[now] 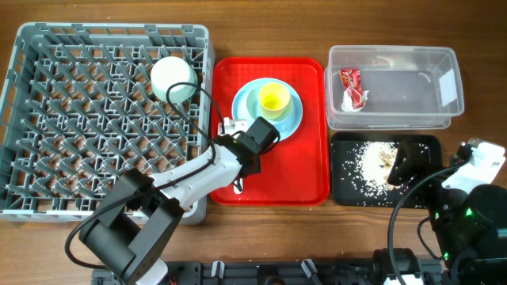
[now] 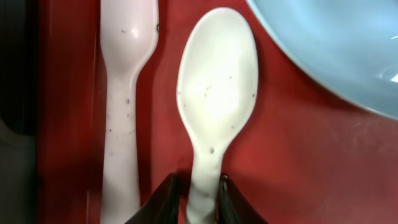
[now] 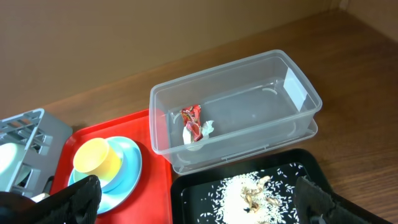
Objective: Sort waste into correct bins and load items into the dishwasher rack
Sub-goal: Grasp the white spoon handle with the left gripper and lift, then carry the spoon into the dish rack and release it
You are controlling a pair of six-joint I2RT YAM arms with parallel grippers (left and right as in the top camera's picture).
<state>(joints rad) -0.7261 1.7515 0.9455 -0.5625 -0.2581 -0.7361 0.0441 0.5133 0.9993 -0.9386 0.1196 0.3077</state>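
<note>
My left gripper is shut on the handle of the white spoon, which lies on the red tray next to the white fork; in the overhead view the gripper is at the tray's left side. The light blue plate holds the yellow cup. A pale round dish sits upside down in the grey dishwasher rack. The clear tub holds a red-and-white wrapper. The black tray holds rice scraps. My right gripper is open above it.
The red serving tray lies between the rack and the bins. The clear tub stands behind the black tray in the right wrist view. Bare wooden table lies to the right of the bins.
</note>
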